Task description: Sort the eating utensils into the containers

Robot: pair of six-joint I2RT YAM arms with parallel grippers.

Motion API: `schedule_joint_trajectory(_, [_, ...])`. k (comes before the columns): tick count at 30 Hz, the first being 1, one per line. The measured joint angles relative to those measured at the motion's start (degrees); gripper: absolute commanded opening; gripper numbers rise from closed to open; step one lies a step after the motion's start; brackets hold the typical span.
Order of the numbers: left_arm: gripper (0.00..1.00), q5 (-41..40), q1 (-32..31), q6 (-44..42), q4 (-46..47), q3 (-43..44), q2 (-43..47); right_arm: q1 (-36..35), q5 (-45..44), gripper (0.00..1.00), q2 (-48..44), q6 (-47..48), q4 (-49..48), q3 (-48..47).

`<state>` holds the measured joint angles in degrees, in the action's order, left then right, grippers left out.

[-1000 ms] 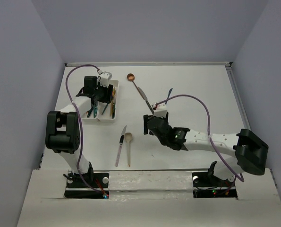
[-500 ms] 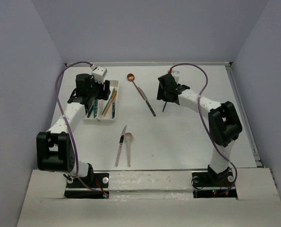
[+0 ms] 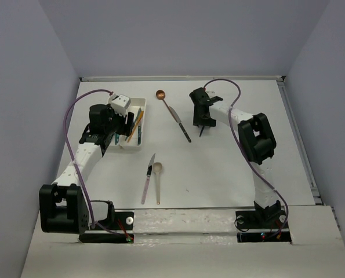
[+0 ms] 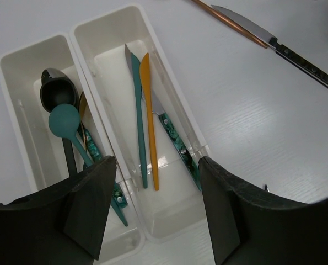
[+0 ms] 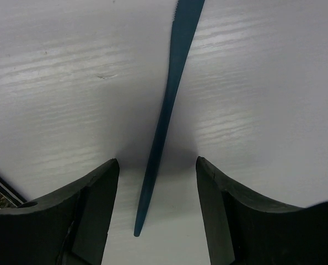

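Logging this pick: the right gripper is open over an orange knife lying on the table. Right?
No. The knife is teal, not orange; the right gripper is open over it on the table, as the right wrist view shows.

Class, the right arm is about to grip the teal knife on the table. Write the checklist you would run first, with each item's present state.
1. The teal knife lies between the right gripper's fingers: ok.
2. Right jaws open, clear of the knife: ok.
3. Fingers low enough to grip: cannot tell.
4. The knife tray has room: ok.
5. Way into the tray free: not ok, the open, empty left gripper hovers above it.
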<state>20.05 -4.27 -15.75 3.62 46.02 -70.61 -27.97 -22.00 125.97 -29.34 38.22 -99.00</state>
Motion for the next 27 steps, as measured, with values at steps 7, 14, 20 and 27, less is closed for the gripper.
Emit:
schedule_joint_trajectory(7, [0.73,0.9,0.0,-0.7,0.0,-0.6,1.2,0.5,4.0,0.04,0.0,-0.2,-0.8,0.8])
schedule_joint_trajectory(14, [0.73,2.1,0.0,-0.7,0.0,-0.6,2.6,0.8,6.5,0.00,-3.3,0.1,-6.2,6.8])
schedule_joint_trajectory(20, [0.72,3.5,0.0,-0.7,-0.2,-0.6,2.6,0.8,5.4,0.00,-11.1,2.3,-13.2,19.2])
schedule_joint_trajectory(27, [0.72,6.8,0.0,-0.6,-2.2,0.2,2.5,-4.8,-1.7,0.00,-30.3,9.1,-27.0,38.0])
